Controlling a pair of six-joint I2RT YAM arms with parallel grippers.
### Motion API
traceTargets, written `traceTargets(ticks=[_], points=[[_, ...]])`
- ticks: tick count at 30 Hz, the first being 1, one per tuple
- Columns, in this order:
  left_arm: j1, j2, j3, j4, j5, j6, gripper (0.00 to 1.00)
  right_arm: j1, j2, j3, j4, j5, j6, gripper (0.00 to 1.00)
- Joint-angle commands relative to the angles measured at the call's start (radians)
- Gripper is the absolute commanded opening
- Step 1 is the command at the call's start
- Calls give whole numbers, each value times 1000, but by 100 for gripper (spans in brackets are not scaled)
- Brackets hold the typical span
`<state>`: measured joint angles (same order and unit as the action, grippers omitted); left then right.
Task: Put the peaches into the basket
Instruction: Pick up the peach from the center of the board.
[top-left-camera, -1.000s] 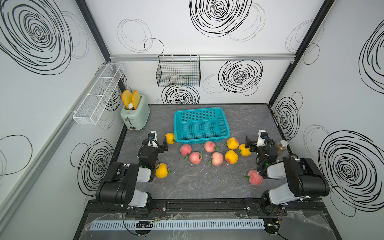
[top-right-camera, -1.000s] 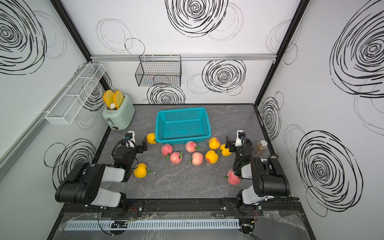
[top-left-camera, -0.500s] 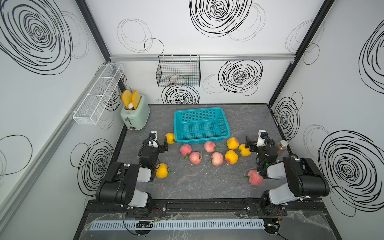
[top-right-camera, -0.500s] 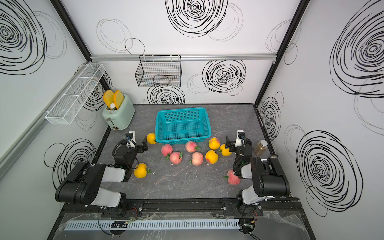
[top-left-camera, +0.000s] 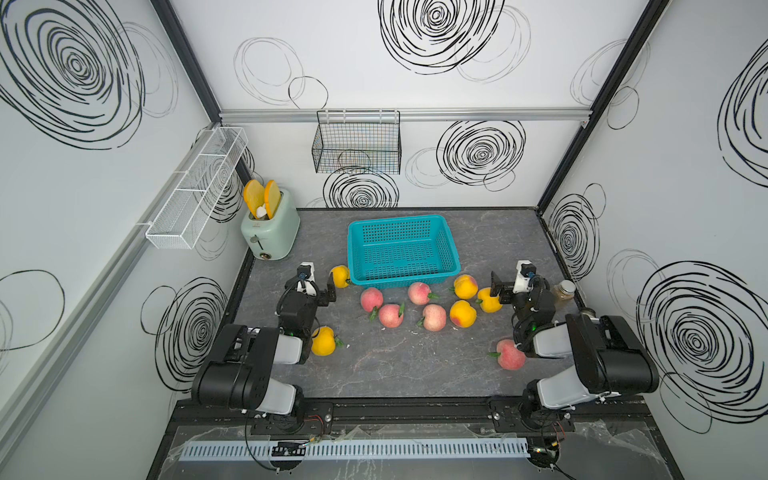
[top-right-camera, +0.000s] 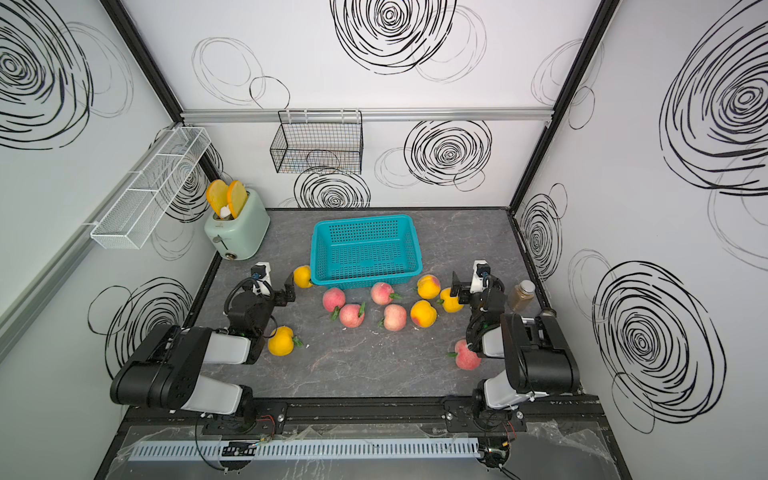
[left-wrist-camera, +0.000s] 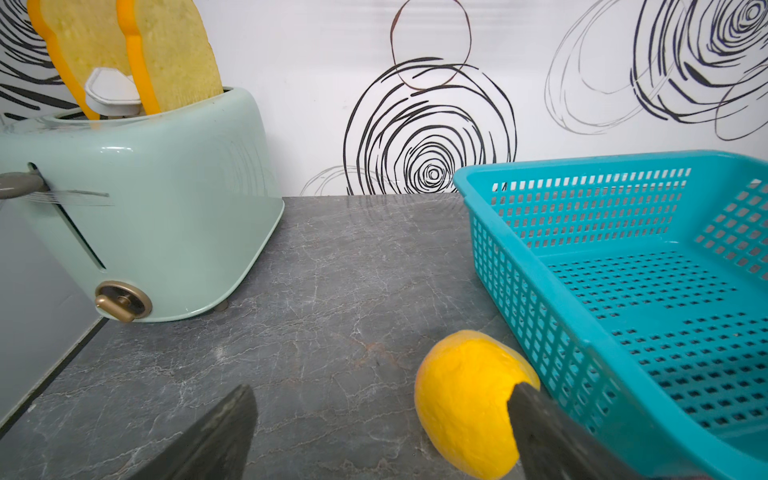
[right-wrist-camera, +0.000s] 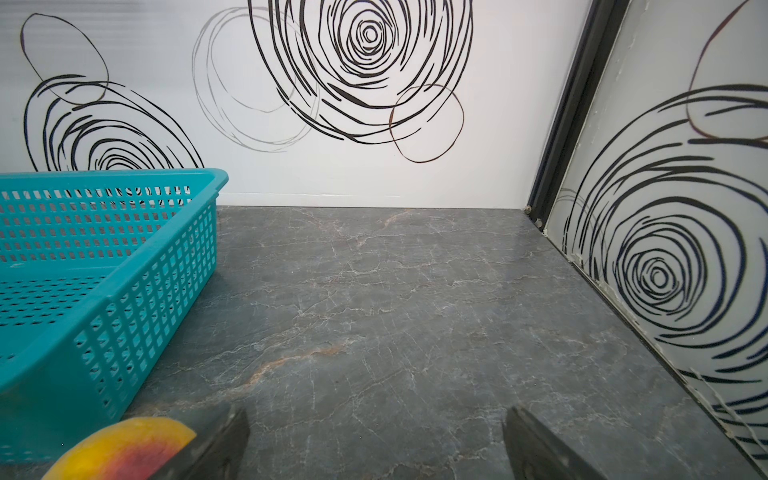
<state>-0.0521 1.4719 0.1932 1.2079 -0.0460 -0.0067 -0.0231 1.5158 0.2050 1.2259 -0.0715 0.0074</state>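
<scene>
The teal basket (top-left-camera: 400, 218) (top-right-camera: 365, 220) stands empty at mid-table. Several peaches lie in front of it, pink ones (top-left-camera: 390, 316) in the middle and yellow ones (top-left-camera: 462, 313) toward the right. One pink peach (top-left-camera: 510, 354) lies beside my right arm and a yellow one (top-left-camera: 324, 340) beside my left arm. My left gripper (top-left-camera: 318, 291) (left-wrist-camera: 382, 399) is open, low over the table, with a yellow peach (left-wrist-camera: 465, 403) (top-left-camera: 340, 276) against one finger by the basket's corner (left-wrist-camera: 582, 345). My right gripper (top-left-camera: 515, 286) (right-wrist-camera: 374, 415) is open over bare table, a yellow peach (right-wrist-camera: 124, 449) just outside one finger.
A mint toaster (top-left-camera: 270, 232) holding toast slices stands at the back left. A black wire basket (top-left-camera: 357, 145) hangs on the back wall and a white mesh rack (top-left-camera: 195, 187) on the left wall. A small brown jar (top-left-camera: 564, 291) stands by the right wall.
</scene>
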Motion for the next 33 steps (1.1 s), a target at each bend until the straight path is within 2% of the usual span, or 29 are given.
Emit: traceTargets(ticks=[1,4,7,11,15,19,25,27,33], points=[[1,-7,14,73,5,11,98,0,-2,14,11,4,-7,99],[-1,-8,14,73,0,12,98,24,-94,14,-58,51,-16,99],[-1,-9,14,73,-1,14,98,15,-300,112,-441,96,70,99],[-11,-9,12,78,-16,19,98,-31,-468,229,-794,145,228,99],[-11,-9,11,78,-18,18,98,-108,-578,318,-1066,54,316,99],[-11,-9,11,76,-17,18,98,-138,-617,380,-1279,-89,409,99],[-11,-9,12,76,-16,18,98,-124,-634,437,-1632,-186,457,99],[-11,-8,13,76,-16,18,98,-88,-646,434,-1698,-175,515,99],[-10,-9,13,76,-17,18,98,105,-658,473,-1859,-1,719,99]])
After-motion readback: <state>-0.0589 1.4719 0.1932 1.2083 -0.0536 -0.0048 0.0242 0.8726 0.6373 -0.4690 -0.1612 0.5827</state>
